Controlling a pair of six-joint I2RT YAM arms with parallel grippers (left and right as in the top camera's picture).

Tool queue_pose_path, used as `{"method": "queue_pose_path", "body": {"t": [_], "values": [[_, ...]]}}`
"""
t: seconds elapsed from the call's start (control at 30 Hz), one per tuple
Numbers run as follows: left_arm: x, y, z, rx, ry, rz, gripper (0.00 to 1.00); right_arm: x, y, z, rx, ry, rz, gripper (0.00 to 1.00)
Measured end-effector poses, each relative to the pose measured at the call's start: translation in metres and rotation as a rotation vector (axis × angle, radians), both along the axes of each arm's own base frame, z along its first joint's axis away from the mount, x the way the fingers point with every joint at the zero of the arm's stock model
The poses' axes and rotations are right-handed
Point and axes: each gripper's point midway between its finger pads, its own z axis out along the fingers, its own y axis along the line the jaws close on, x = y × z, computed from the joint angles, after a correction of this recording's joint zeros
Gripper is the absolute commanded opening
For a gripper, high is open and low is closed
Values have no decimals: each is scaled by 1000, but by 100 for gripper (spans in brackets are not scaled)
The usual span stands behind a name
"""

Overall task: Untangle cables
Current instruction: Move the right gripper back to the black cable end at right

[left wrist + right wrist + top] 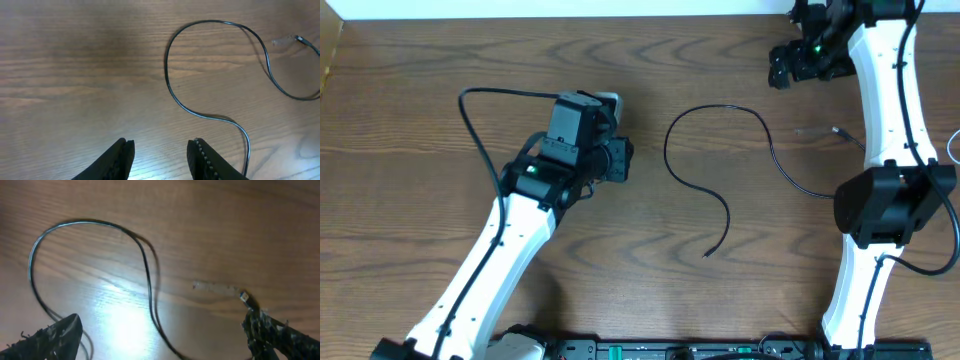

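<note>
A thin black cable lies loose on the wooden table in an open S-curve, with one plug end near the middle. Its other plug lies by the right arm. My left gripper is just left of the curve. In the left wrist view it is open with nothing between its fingers, and the cable is ahead of them. My right gripper hovers at the back right. It is wide open above the cable, with the plug near its right finger. A thin white cord peeks in at the right edge.
The right arm's black elbow hangs over the cable's right stretch. A thick black robot wire loops behind the left arm. A faint pale smear marks the wood beside the plug. The table's back edge meets a white wall.
</note>
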Motion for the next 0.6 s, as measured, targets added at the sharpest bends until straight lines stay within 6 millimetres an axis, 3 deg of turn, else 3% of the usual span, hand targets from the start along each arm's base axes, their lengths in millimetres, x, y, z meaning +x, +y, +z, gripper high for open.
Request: {"method": "queue_pose_path", "body": {"t": [0.1,0.2,0.37,0.43,0.53,0.6], "values": [[-1,6,-1,31,-3,13,40,10,5,-21,-43,-25,-5,99],[0,9,-2,56,-9,11,40,11,19,-29,-62,-73,5,99],[2,13,-2,79,-19,21,40,-10,37,-15,-52,-194,30,99],[2,14,-3,86,-22,21,40,-19,35,-28,-56,-190,25,99],[2,14,-2,91,-26,18,40,-36,30,-70,-69,-115,26,99],[3,15,-2,95,-28,17,40,-43,29,-86,-75,-91,51,99]]}}
